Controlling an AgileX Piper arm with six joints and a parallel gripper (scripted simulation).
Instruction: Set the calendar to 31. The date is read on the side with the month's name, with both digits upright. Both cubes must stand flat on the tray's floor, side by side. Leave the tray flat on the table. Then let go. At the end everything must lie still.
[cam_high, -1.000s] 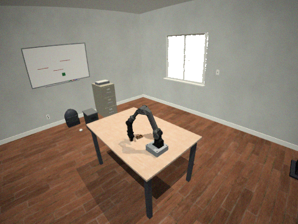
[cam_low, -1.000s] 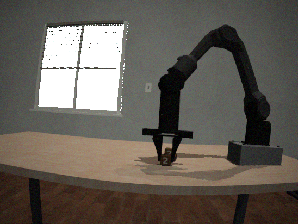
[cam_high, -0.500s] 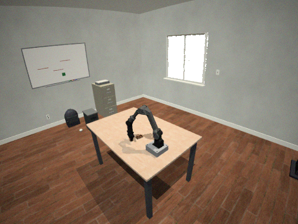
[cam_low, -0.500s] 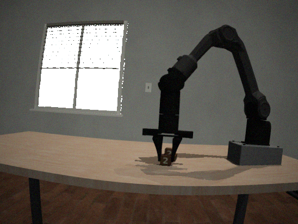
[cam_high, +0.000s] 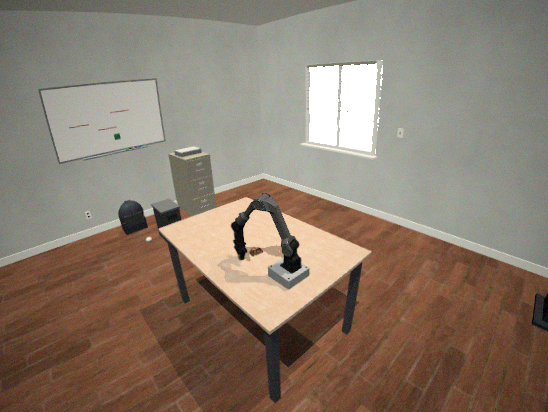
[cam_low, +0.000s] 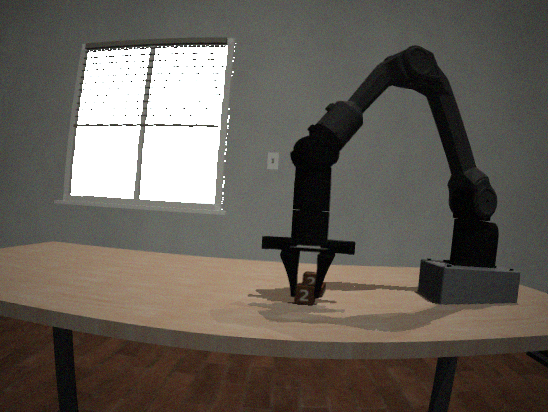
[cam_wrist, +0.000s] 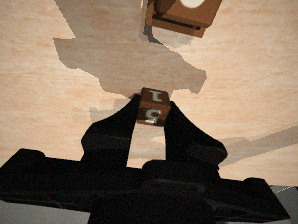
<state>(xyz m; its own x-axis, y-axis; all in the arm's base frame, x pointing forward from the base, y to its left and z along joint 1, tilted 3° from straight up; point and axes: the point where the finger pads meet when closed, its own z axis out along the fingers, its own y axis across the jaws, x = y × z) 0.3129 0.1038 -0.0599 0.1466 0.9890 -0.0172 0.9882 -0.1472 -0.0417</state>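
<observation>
My gripper (cam_wrist: 152, 105) points straight down and is shut on a small brown number cube (cam_wrist: 152, 106). In the wrist view the cube shows a 1 on its far part and another digit nearer me. In the exterior view the cube (cam_low: 304, 294) shows a 2 toward the camera and sits at or just above the table top between my fingers (cam_low: 306, 289). The brown tray (cam_wrist: 182, 13) lies on the table just beyond the cube, and the thing in it shows a pale round mark on top. It also shows behind the held cube in the exterior view (cam_low: 312, 278).
The arm's grey base (cam_low: 467, 287) stands on the table to the right of the gripper. In the top view the gripper (cam_high: 241, 255) and tray (cam_high: 258, 251) are near the middle of the table (cam_high: 262, 255), far from its edges.
</observation>
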